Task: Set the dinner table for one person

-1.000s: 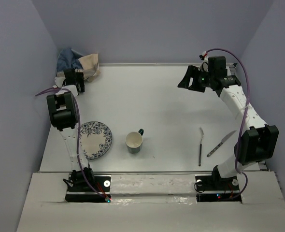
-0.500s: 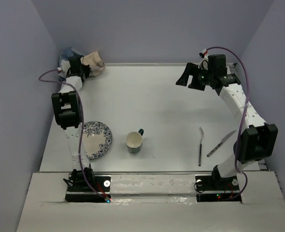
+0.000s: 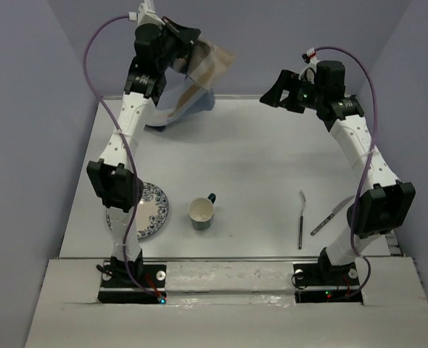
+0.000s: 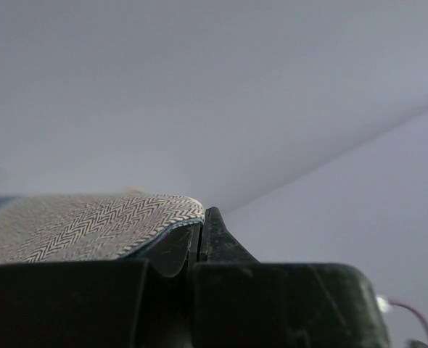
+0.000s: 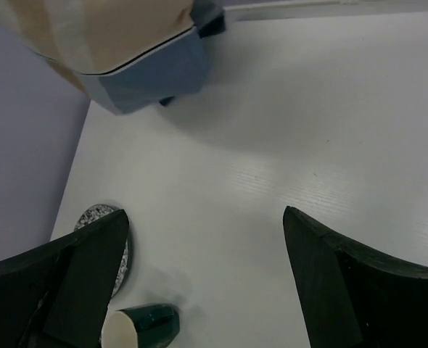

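My left end effector [image 3: 187, 38] is up high at far left, pressed together w/ the blue-and-beige cloth mat [image 3: 198, 81] pinched btwn its fingers; the left wrist view shows herringbone fabric [image 4: 91, 225] right at the tips. The mat hangs down, its low corner over the far-left desk [image 3: 257, 152]; can't tell if it touches. My right end effector [image 5: 203, 214] hovers above the far right, spread wide, nothing in it. The desk lies flat under both arms. Near left: patterned plate [image 3: 150, 210], cup [image 3: 201, 212] just right of it. Near right: dark-handled utensil [image 3: 300, 221] and knife [image 3: 331, 216].
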You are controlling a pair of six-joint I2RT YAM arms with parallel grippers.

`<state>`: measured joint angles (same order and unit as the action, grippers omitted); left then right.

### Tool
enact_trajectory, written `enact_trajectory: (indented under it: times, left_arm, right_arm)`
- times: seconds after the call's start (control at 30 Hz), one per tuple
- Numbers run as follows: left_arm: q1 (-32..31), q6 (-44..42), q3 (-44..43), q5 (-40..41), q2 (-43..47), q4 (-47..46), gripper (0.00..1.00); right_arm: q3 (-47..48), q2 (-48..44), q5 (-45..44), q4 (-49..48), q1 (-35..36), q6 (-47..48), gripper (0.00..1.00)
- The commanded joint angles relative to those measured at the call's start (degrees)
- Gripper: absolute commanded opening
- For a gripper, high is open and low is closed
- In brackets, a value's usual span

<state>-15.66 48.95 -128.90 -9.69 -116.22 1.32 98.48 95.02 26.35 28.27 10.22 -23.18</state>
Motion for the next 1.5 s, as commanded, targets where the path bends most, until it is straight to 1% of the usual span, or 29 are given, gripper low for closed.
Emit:
enact_trajectory:
  times: [0.0, 0.17, 0.23, 0.33, 0.37, 0.5, 0.53, 0.57, 0.6, 0.63, 0.67, 0.7, 0.8, 0.87, 0.9, 0.97, 1.0, 1.07, 1.13, 1.17, 1.23, 1.33, 1.47]
  left_arm:
    - [0.02, 3.76, -6.09, -4.01, 5.74, -4.03, 0.00]
    - [-3.49, 5.90, -10.22, -4.02, 7.24, -5.01, 0.00]
    - [-3.68, 5.98, -11.02, -3.23, 7.50, -4.58, 0.00]
    - [-3.59, 4.50, -11.11, 0.89, 6.98, -1.51, 0.00]
    - [-3.59, 3.62, -11.02, 2.82, 5.85, 0.59, 0.00]
    - [-4.38, 2.21, -7.26, 7.05, 2.06, 1.31, 0.00]
    - [-4.38, 1.77, -6.20, 7.84, 1.36, 1.49, 0.00]
    - [-4.38, 1.07, -5.23, 9.50, -0.30, 1.66, 0.00]
    - [-4.12, 0.54, -4.00, 11.08, -1.10, 2.01, 0.00]
    - [-2.98, 1.40, -1.38, 10.66, -1.81, 2.02, 0.00]
    - [-2.28, 2.63, 0.39, 7.79, -2.94, 1.76, 0.00]
    - [-1.66, 4.04, 4.32, 7.33, -3.22, 0.88, 0.00]
    - [1.06, 6.50, 12.76, 5.04, -3.57, -4.64, 0.00]
    - [2.73, 7.04, 16.55, 5.39, -3.75, -6.76, 0.00]
    - [3.09, 7.56, 16.58, 4.95, -3.66, -7.55, 0.00]
    - [3.70, 8.36, 19.47, 3.98, -2.61, -10.18, 0.00]
    - [3.79, 8.10, 20.26, 3.98, -2.17, -10.72, 0.00]
    - [3.80, 6.52, 19.92, 3.72, -1.38, -10.82, 0.00]
    - [3.88, 5.81, 19.65, 3.37, -1.02, -10.73, 0.00]
    - [3.97, 5.55, 19.83, 3.28, -0.67, -10.81, 0.00]
    - [4.15, 5.28, 20.44, 3.02, -0.49, -10.81, 0.00]
    - [4.67, 5.37, 22.63, 2.31, 0.21, -11.60, 0.00]
    - [5.55, 5.89, 26.06, 1.52, 1.79, -13.45, 0.00]
  right_arm:
    - [3.74, 0.07, 0.81, -2.96, 0.42, -0.90, 0.93]
    - [4.53, -0.10, -0.33, -2.70, 0.42, -0.38, 0.96]
    - [4.44, -0.45, -1.56, -2.34, 0.42, 0.24, 0.97]
    - [5.41, 0.68, -2.53, -2.26, 0.42, 1.38, 0.98]
    - [6.02, 1.56, -1.57, -2.17, 0.42, 1.47, 0.98]
    - [8.40, 7.27, 3.52, -3.22, 0.42, 2.08, 0.95]
    - [9.09, 9.02, 6.23, -3.22, 0.42, 2.52, 0.95]
    - [9.88, 12.17, 12.78, -3.14, 0.42, 2.96, 0.95]
    - [9.37, 13.33, 15.29, -3.22, 0.42, 2.62, 0.95]
    - [8.41, 14.13, 17.14, -3.31, 0.42, 1.48, 0.95]
    - [6.66, 14.40, 18.55, -3.49, 0.42, 1.30, 0.95]
    - [1.86, 14.05, 18.22, -4.01, 1.03, 1.38, 0.95]
    - [-5.81, 13.52, 17.24, -6.12, 2.43, 1.38, 0.96]
    - [-8.29, 13.35, 16.81, -6.12, 5.23, 2.17, 0.96]
    - [-9.43, 13.26, 16.20, -6.12, 6.47, 2.43, 0.96]
    - [-12.51, 13.17, 13.74, -6.21, 9.19, 2.61, 0.98]
    - [-13.39, 13.26, 13.03, -6.39, 11.73, 2.61, 0.98]
    - [-16.02, 13.61, 9.71, -6.82, 13.59, 1.48, 0.98]
    - [-18.22, 13.87, 9.25, -9.72, 14.13, -1.58, 0.98]
    - [-19.36, 14.40, 10.64, -10.51, 14.74, -2.74, 0.98]
    - [-19.46, 14.75, 11.36, -11.57, 15.62, -3.80, 0.97]
    - [-18.85, 14.31, 11.18, -11.40, 19.82, -3.01, 0.95]
    - [-18.67, 14.14, 10.92, -11.31, 21.16, -3.80, 0.95]
